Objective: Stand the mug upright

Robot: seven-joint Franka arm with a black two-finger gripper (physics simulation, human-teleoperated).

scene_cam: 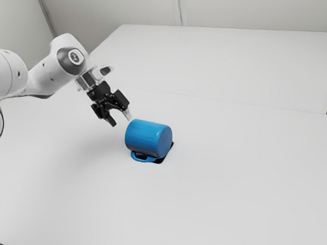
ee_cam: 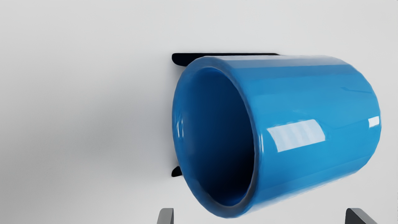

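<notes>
Mug (scene_cam: 146,138) sideways, rim (ee_cam: 230,212) near spread claw (scene_cam: 121,121)

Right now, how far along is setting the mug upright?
Done: no uprighting yet; the mug lies on its side. In hand: apparently the approach, with the open pincer near the mug's mouth, holding nothing. Left: gripping it, tipping it up and standing it on its base, which faces sideways.

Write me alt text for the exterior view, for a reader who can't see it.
A blue mug lies on its side on a white table, over a black shape. From the exterior view's left, a white arm reaches toward it, the open end effector near the mug.
</notes>
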